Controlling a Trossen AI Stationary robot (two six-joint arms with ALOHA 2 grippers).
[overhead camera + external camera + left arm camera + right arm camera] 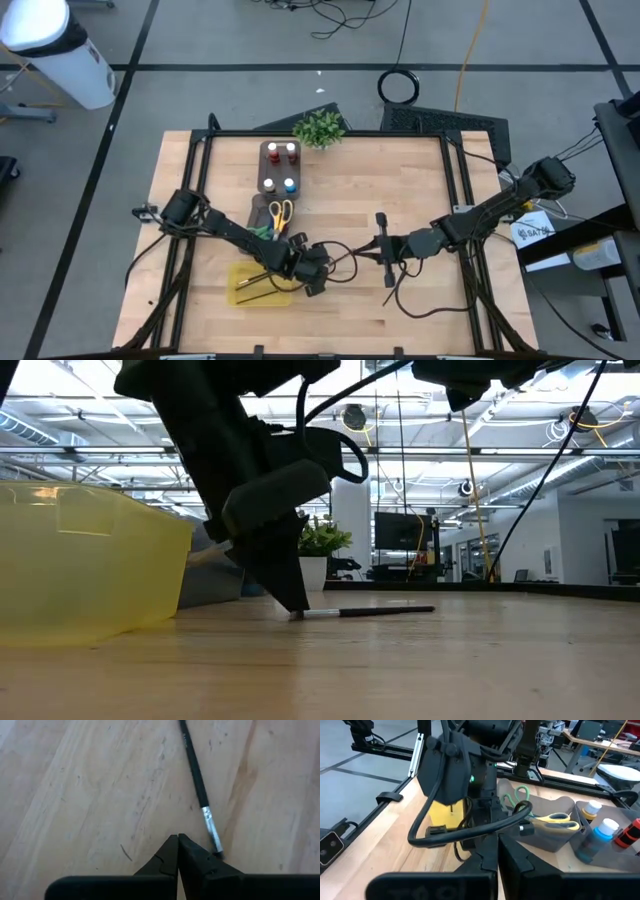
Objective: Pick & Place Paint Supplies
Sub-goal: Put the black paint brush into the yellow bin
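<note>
Brush is lying flat on the bare table, near the yellow tray and outside it; the left gripper is standing with its tips down at the table surface, fingers pressed together with no gap showing; the brush's ferrule end is lying just beside one finger, not between the two, so nothing is being pinched as far as the left wrist view shows. Long axis of the brush is running away from the left gripper's tips across the wood, slightly slanted; in the low view the brush is extending flat from the tip of the left gripper, on the side away from the tray.

Left arm is the nearer one by a clear margin; the right gripper is waiting near table centre, fingers closed on nothing, facing the left arm and the grey organiser holding scissors and paint bottles.

Judgement: the coming move is depending on the sideways offset between the shut fingers and the ferrule; the fingers would need to be spread and shifted so as to straddle the brush across its long axis, since a closure alongside the brush is likely to push it away rather than seize it.
</note>
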